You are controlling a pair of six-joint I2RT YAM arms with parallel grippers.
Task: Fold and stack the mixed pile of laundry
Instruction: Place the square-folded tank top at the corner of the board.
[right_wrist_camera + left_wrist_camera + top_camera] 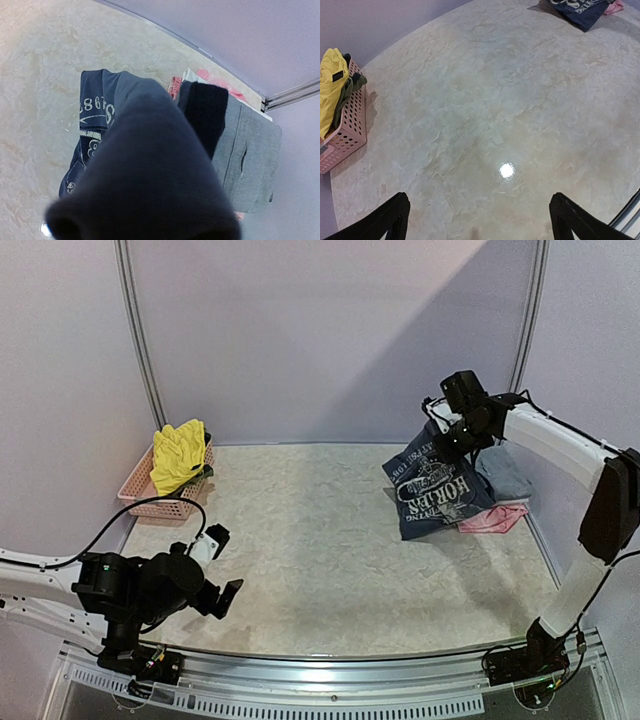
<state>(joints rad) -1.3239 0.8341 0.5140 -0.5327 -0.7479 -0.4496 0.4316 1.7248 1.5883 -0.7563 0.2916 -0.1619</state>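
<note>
My right gripper [447, 443] pinches navy top [438, 495], apparently by edge; cloth hangs below; left gripper [224, 563] wide, well apart.

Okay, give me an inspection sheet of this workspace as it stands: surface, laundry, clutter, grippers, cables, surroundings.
Surface: pale marbled table, bare through the middle, with one glare spot in the left wrist view.
Job's things: navy top hanging lifted at the far right; grey garment and pink piece lying behind it; yellow garment draped over the basket.
Clutter: pink lattice basket at the far left; nothing else seen.
Grippers: left gripper open and empty, near left; right gripper shut on the navy top.
Cables: black cable looping over the left arm.
Surroundings: plain pale walls with metal posts.
</note>
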